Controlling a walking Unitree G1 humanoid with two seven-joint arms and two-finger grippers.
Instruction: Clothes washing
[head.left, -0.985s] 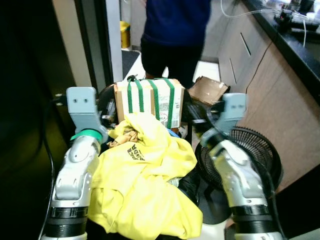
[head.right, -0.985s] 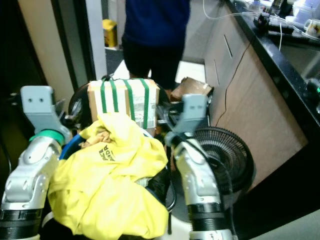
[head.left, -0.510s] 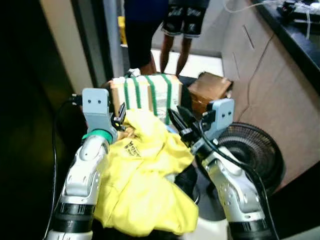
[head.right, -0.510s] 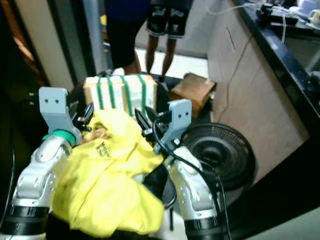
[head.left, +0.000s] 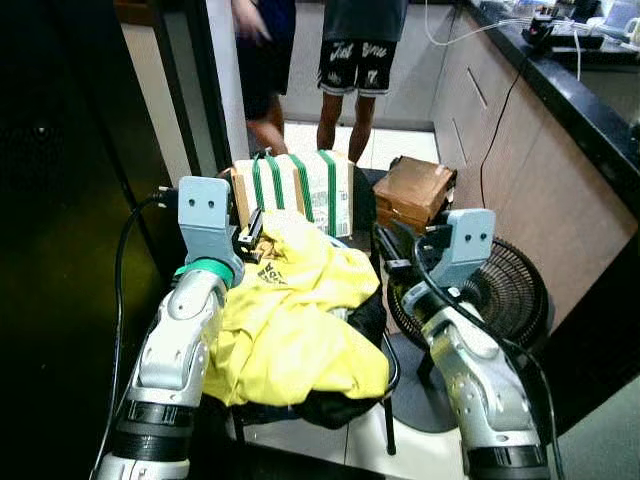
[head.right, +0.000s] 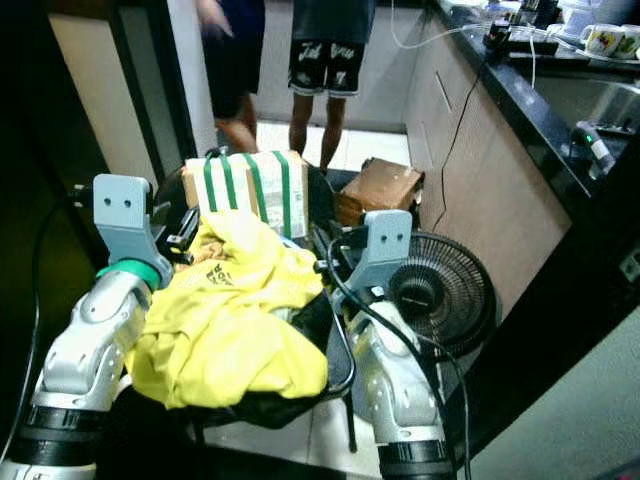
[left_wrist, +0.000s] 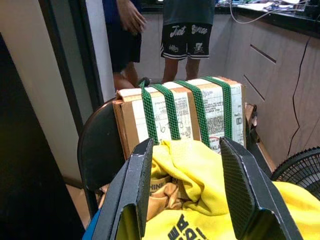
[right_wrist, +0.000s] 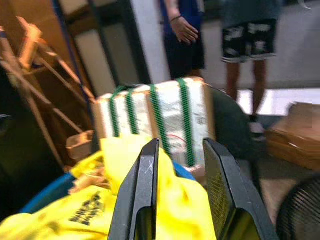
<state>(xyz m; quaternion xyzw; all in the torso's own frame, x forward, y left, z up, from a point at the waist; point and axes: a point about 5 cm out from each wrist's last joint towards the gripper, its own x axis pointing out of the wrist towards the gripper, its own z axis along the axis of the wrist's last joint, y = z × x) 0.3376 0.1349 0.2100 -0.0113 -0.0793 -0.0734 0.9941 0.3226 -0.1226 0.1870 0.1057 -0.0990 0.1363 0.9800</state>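
1. Since a second ago, the head camera is looking from farther back and higher, so the yellow shirt (head.left: 290, 320) is showing smaller and a second person in printed shorts (head.left: 355, 60) is standing in the doorway beside the person in dark blue (head.left: 262, 50).
2. Both arms are reaching forward on either side of the shirt, which is lying heaped over a dark chair (head.left: 370, 310), its upper edge resting against a cardboard box with green straps (head.left: 295, 192).
3. The left gripper (left_wrist: 187, 197) is hovering just above the shirt's upper folds with its fingers spread wide and holding nothing.
4. The right gripper (right_wrist: 177, 195) is hanging near the same folds, its fingers parted by a narrower gap and also empty.
5. A floor fan (head.left: 500, 300) is standing just beside the right arm, and a brown carton (head.left: 420, 190) is lying behind it.
6. Judging by its loose creases, the shirt is looking soft, light and limp; it will likely sag and trail when lifted.
7. A raised fold near the printed lettering (head.left: 270, 275) is looking like the best place to pinch, since a bunched ridge gives the fingers more cloth than a flat patch.
8. The second gripper taking a fold farther down would probably keep the hem from dragging on the chair.
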